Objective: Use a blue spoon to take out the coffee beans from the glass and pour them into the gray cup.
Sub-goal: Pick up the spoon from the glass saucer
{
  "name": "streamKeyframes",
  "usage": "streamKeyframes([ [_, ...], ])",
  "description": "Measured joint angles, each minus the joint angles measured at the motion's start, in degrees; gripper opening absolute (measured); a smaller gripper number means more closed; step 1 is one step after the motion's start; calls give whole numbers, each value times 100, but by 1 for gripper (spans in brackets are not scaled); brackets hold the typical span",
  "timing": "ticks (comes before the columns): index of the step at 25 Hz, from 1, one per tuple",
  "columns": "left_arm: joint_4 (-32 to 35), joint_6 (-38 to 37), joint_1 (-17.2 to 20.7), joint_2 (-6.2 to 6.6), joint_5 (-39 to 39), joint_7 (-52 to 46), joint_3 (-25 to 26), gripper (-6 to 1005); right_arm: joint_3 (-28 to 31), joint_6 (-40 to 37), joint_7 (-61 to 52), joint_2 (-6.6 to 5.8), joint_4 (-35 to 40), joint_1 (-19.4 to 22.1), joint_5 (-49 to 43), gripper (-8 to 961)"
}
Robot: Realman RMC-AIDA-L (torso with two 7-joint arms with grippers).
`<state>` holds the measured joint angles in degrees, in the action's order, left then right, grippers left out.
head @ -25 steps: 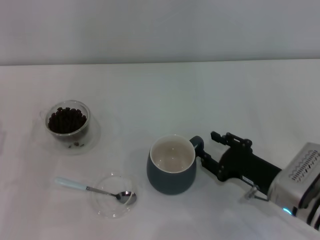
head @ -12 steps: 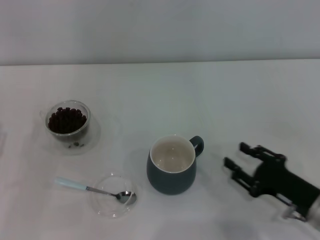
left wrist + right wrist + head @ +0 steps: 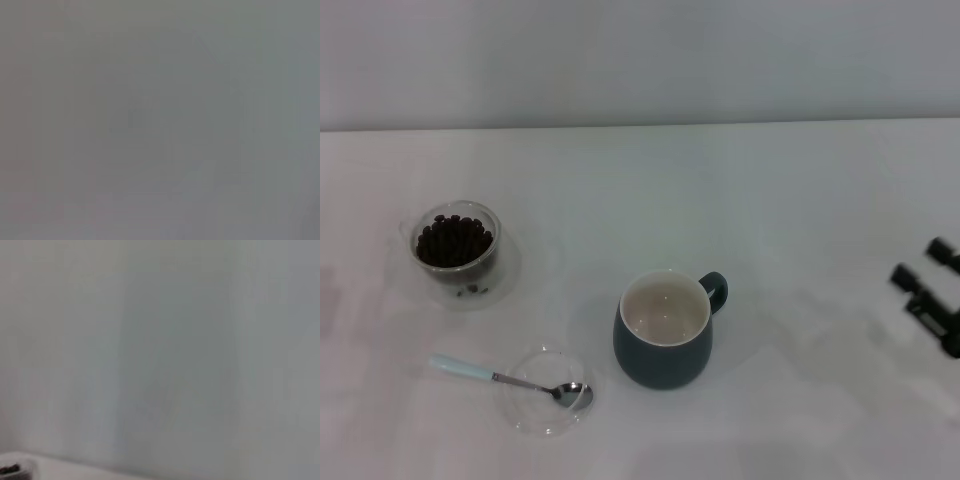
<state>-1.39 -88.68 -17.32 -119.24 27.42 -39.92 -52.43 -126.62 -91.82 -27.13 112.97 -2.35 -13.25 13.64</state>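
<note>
The gray cup (image 3: 663,334) stands in the middle of the white table, empty, its handle pointing to the right. The glass (image 3: 456,243) holding the coffee beans (image 3: 453,238) stands at the left on a clear saucer. The blue spoon (image 3: 510,380) lies in front of the glass, its bowl resting in a flat clear dish (image 3: 545,391) and its pale handle pointing left. My right gripper (image 3: 928,287) is open and empty at the right edge of the head view, well away from the cup. My left gripper is out of view.
A few loose beans (image 3: 472,290) lie on the saucer by the glass. A corner of the glass with beans (image 3: 12,469) shows in the right wrist view, the rest a blank wall. The left wrist view shows only plain grey.
My right gripper has drawn back from beside the cup's handle to the right edge of the view, open and empty. The cup, glass and spoon have not moved.
</note>
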Motion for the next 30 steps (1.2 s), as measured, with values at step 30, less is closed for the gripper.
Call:
streamKeyframes([
  [30,-408,498,240,8,528,-4610,-2522,723,985,225,-186,-799,-136,-966,95,576],
])
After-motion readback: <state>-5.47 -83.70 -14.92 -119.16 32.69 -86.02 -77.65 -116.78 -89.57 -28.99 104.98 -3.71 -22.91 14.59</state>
